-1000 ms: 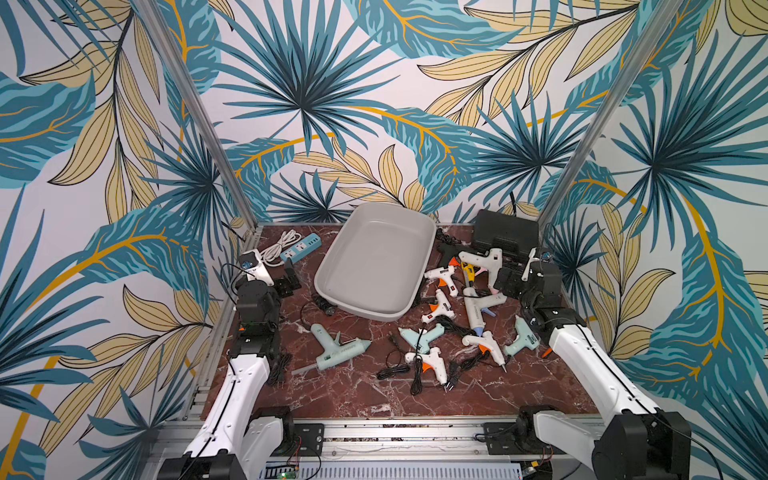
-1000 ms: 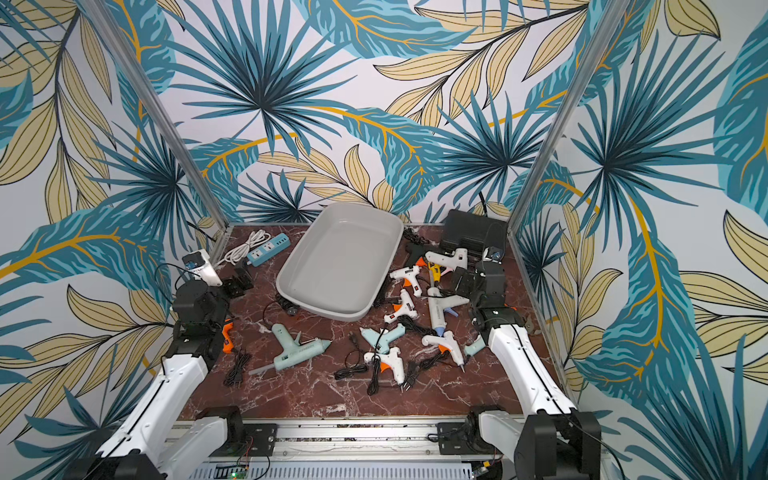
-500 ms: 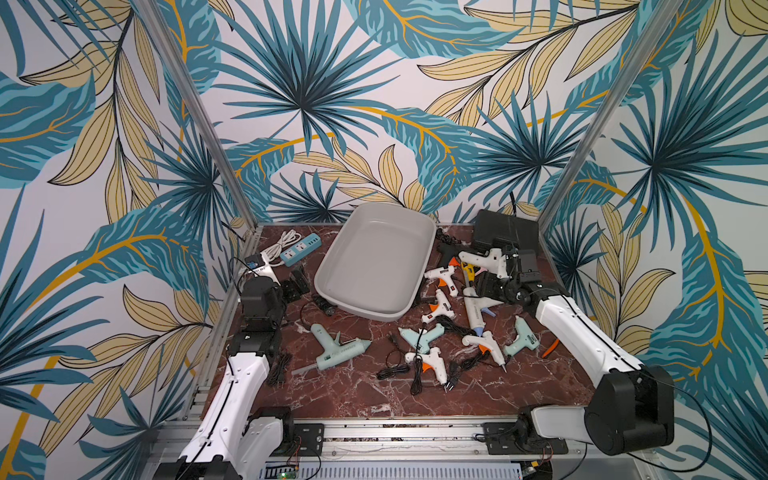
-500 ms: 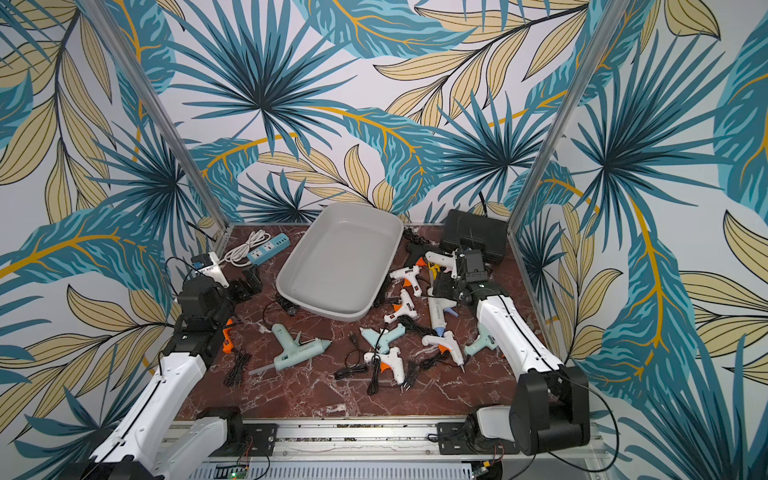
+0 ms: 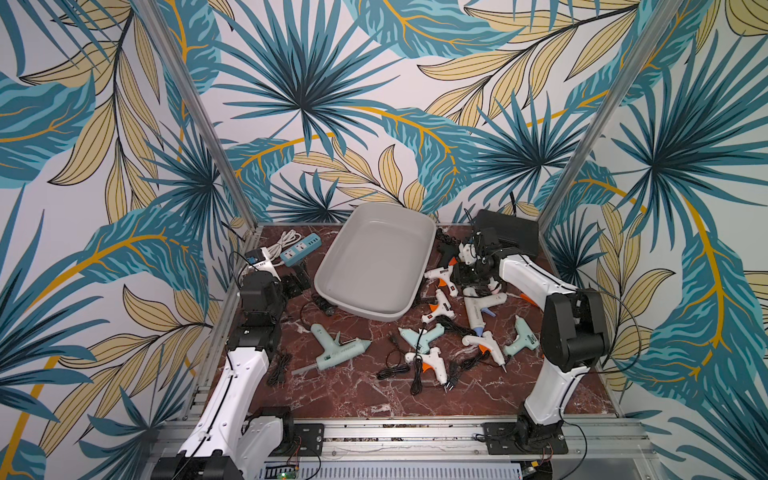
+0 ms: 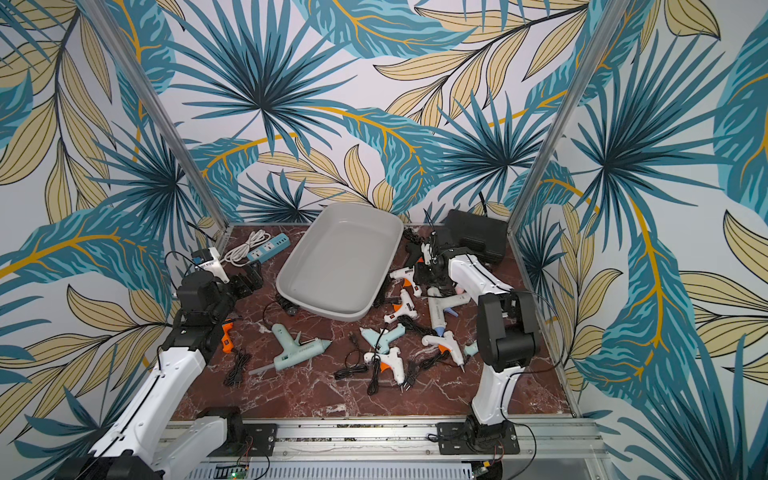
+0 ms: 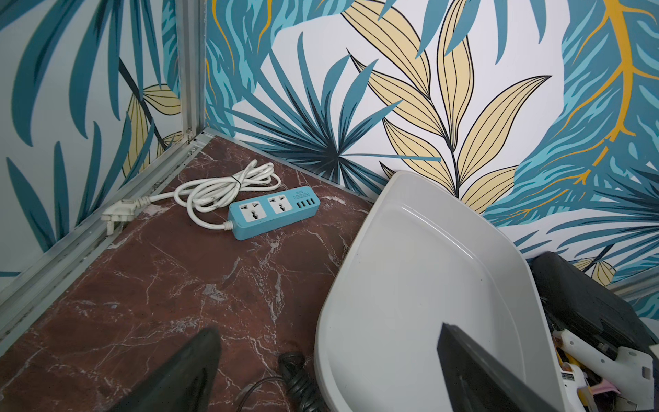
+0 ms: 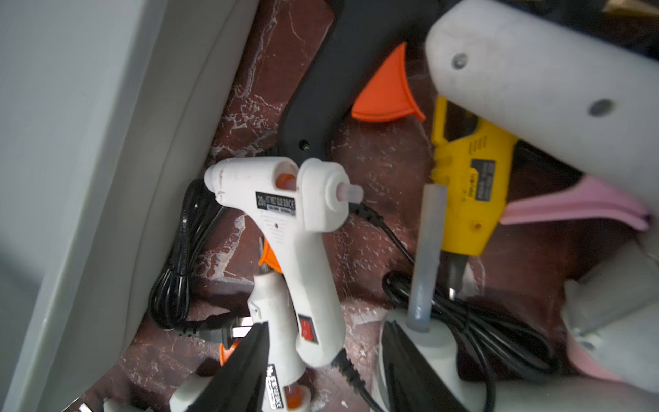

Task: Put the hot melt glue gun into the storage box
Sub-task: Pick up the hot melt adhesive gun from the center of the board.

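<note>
The storage box (image 5: 374,257) (image 6: 340,257), a light-grey tub with nothing in it, stands at the back middle. Several hot melt glue guns lie to its right. My right gripper (image 5: 469,270) (image 8: 326,328) is low over a small white glue gun (image 8: 285,199) (image 5: 440,274) beside the box wall (image 8: 89,142). Its fingers straddle that gun's handle, partly closed, with a gap left on one side. A second white gun lies under the handle. My left gripper (image 5: 297,282) (image 7: 328,330) hovers wide open and empty at the box's left rim (image 7: 410,285).
A black gun (image 8: 338,71), a yellow gun (image 8: 470,171) and a big white gun with a pink trigger (image 8: 535,71) crowd the right gripper. A large mint gun (image 5: 336,349) lies at front left. A black case (image 5: 511,232) sits back right, a blue power strip (image 7: 271,210) back left. Cords trail between the guns.
My right arm swung from the table's right side down and left to the guns by the box, and its jaws narrowed around the white gun's handle. The left arm shifted slightly toward the middle.
</note>
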Tool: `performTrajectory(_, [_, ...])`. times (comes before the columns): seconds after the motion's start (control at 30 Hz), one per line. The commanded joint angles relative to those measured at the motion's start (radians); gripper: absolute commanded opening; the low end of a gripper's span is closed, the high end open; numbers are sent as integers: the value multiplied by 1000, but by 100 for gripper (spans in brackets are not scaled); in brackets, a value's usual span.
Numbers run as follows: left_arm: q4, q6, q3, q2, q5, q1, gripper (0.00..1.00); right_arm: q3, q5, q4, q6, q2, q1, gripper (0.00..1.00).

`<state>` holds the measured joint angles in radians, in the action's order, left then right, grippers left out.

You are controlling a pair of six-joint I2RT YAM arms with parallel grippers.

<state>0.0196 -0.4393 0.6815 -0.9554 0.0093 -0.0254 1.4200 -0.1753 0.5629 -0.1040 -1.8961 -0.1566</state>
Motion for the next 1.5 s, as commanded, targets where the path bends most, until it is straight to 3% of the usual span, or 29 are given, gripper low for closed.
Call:
performTrajectory(0.0, [9,-3,30,6,11,4,100,29,-66,43,44,-42,-1,54])
performTrajectory(0.67, [11,-13,21,12,-9,4,100,40,-79,35,56,-136,-6,45])
performTrajectory(0.8, [12,-12,19,13,-12,5,100,39,-74,33,56,-138,-9,37])
performTrajectory(0.9, [15,-10,20,15,-19,4,100,35,-63,32,56,-123,-12,26])
performTrajectory(0.97, [16,-10,21,15,-23,4,100,29,-51,33,55,-101,-15,16])
performTrajectory(1.17, [27,-10,25,24,-26,4,100,-11,28,25,30,16,-28,0])
performTrajectory(1.47, [47,-10,36,49,-31,3,100,-61,139,39,-81,272,-37,0])
